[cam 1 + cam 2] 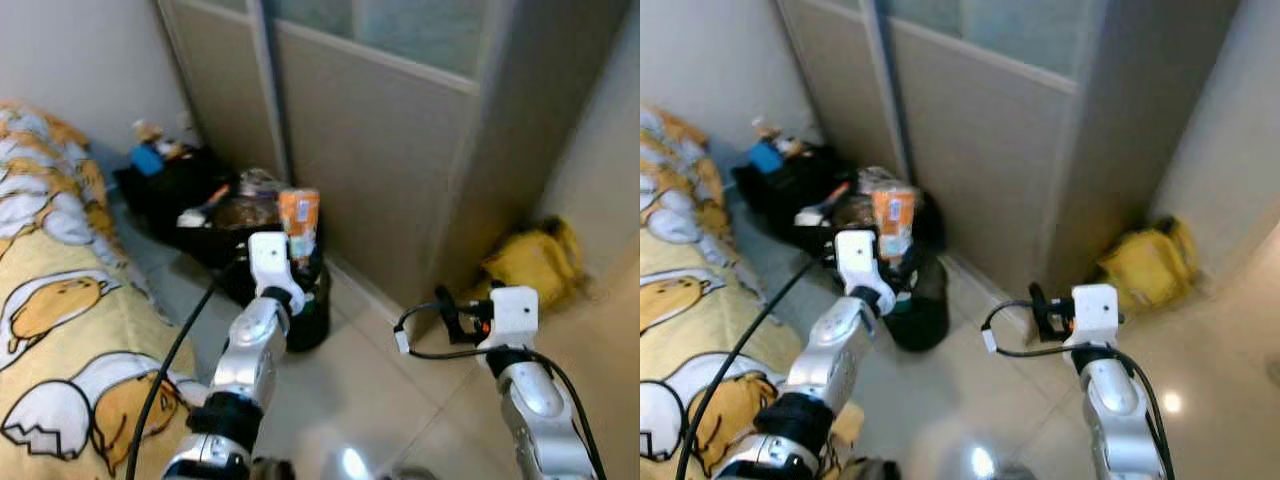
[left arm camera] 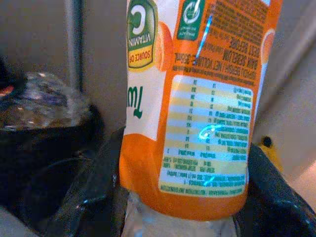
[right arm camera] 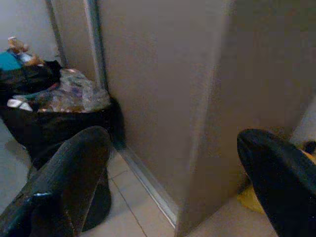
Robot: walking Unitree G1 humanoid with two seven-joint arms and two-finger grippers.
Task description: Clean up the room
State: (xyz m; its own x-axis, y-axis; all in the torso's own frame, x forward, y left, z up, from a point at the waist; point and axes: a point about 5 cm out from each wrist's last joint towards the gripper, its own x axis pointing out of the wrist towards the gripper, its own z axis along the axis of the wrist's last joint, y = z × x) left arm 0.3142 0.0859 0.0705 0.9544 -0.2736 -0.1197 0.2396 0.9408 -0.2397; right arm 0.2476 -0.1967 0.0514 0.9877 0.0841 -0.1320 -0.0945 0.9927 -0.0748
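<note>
Left tool (image 1: 297,262) is gripping an orange-labelled bottle (image 1: 299,222) upside down.
The bottle is hanging in front of a black bin (image 1: 312,312) ahead and to the left of the tool; the right tool (image 3: 168,182) is idling open, its fingers (image 3: 74,168) spread, near a grey partition (image 1: 400,150).

You see an orange-and-white labelled juice bottle (image 1: 298,222) with green print, a black bin (image 1: 305,305), a yellow bag (image 1: 535,262), a yellow-and-white cartoon-egg bedspread (image 1: 70,330), beige cupboard panels (image 1: 380,150) and pale glossy floor tiles (image 1: 370,400).
</note>
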